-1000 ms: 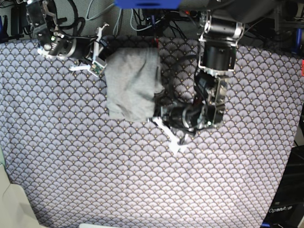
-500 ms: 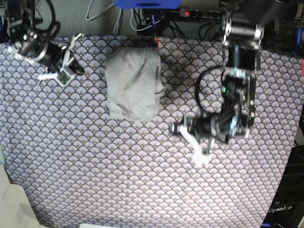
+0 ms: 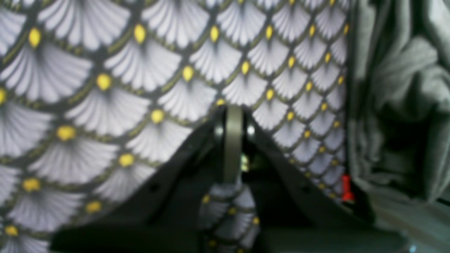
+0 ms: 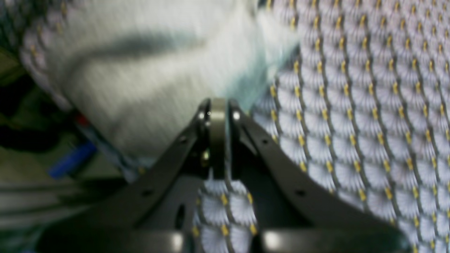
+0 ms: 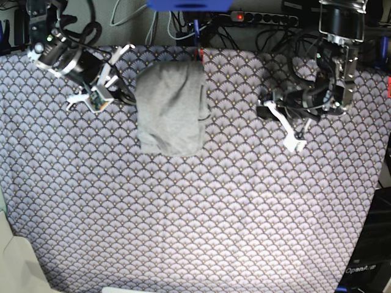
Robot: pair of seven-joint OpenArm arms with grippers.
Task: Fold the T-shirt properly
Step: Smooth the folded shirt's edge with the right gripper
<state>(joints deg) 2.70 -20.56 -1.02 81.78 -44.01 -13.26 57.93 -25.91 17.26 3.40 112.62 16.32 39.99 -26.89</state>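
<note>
The grey T-shirt lies folded into a compact upright rectangle near the back of the patterned tablecloth. My right gripper hovers just left of it, shut and empty; its wrist view shows the pressed-together tips with the T-shirt ahead. Well to the shirt's right, my left gripper is also shut on nothing. In its wrist view the closed tips hang over bare cloth, and the T-shirt fills the right edge.
A red clip sits at the shirt's back right corner, also seen as the red clip. Cables and a power strip run behind the table's back edge. A pale object stands at the front left corner.
The left arm has pulled away from the shirt's front right corner toward the back right. The right arm swung out left, then came partway back. The shirt has not moved.
</note>
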